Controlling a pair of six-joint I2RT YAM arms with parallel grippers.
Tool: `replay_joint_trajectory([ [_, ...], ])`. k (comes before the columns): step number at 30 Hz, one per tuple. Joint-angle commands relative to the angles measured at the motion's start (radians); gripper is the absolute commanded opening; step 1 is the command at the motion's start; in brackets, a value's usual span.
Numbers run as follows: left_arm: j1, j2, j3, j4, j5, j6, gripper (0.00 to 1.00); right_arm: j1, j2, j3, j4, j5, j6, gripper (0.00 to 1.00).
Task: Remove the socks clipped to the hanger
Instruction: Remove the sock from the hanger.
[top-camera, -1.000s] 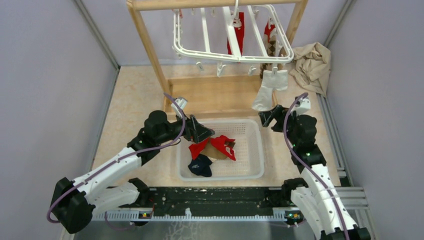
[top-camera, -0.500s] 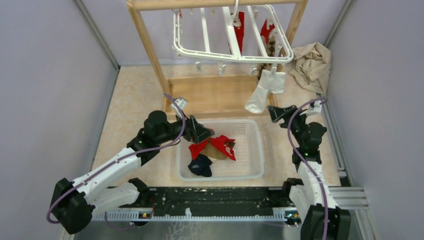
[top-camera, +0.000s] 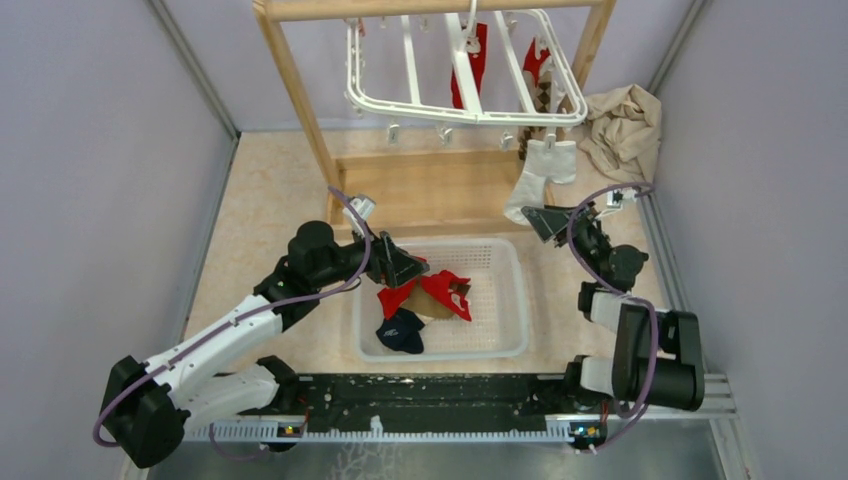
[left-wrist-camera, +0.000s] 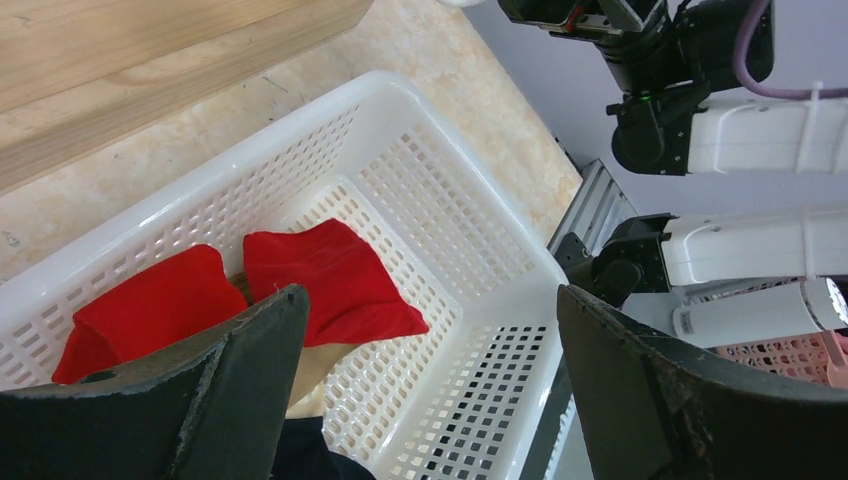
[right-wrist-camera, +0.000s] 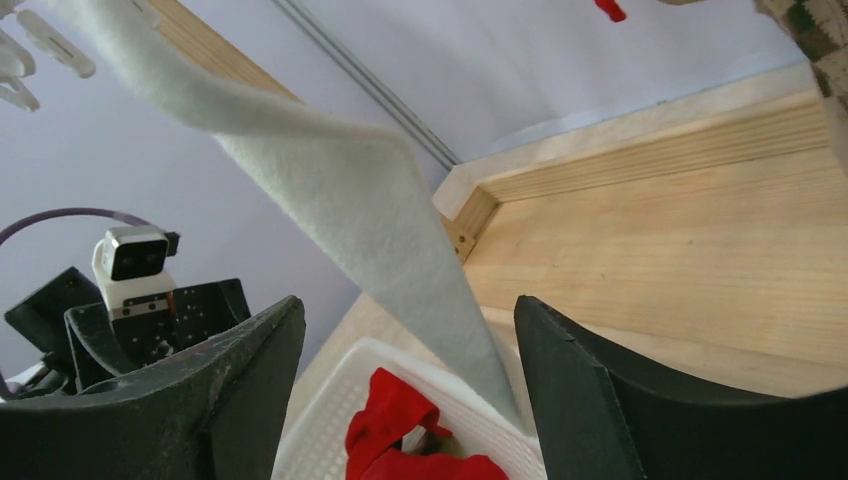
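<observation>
Cream sock (top-camera: 540, 175) hangs off the hanger's (top-camera: 460, 100) front right corner, long axis near vertical, cuff up at the clips, toe pointing down and a little left. In the right wrist view you see it (right-wrist-camera: 330, 190) as a pale, felty strip slanting down. Two red socks (top-camera: 480, 55) and a brown checkered sock (top-camera: 545, 98) hang further back on the same white rack, which tilts under the wooden frame (top-camera: 300, 90). Right gripper (top-camera: 540, 220) sits at the cream toe, fingers (right-wrist-camera: 220, 400) well apart, sock passing between them, not clamped; you cannot tell whether it touches. Left gripper (top-camera: 405, 265) hangs over the basket (top-camera: 520, 300), fingers (left-wrist-camera: 240, 380) spread wide, holding nothing, above a red sock (left-wrist-camera: 330, 270) and a navy sock (top-camera: 402, 332).
</observation>
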Motion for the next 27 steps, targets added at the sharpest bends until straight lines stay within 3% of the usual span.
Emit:
replay_joint_trajectory([
  [1, -0.003, -0.005, 0.019, 0.008, 0.024, -0.006, 0.99, -0.009, 0.107, 0.060, 0.321, -0.060, 0.125, 0.75],
  [7, -0.003, -0.005, 0.018, 0.009, 0.028, -0.016, 0.99, -0.009, 0.145, 0.049, 0.354, -0.070, 0.137, 0.64],
  [14, -0.003, 0.017, 0.021, 0.036, 0.055, -0.038, 0.99, -0.008, 0.099, 0.037, 0.315, -0.099, 0.125, 0.28],
  [19, -0.009, 0.047, 0.050, 0.039, 0.070, -0.052, 0.99, 0.011, -0.006, 0.026, 0.186, -0.099, 0.059, 0.12],
  [22, -0.018, 0.055, 0.069, 0.040, 0.066, -0.055, 0.99, 0.056, -0.127, 0.036, -0.038, -0.063, -0.073, 0.07],
  [27, -0.033, 0.056, 0.110, 0.032, 0.054, -0.059, 0.99, 0.286, -0.411, 0.152, -0.716, 0.199, -0.502, 0.01],
])
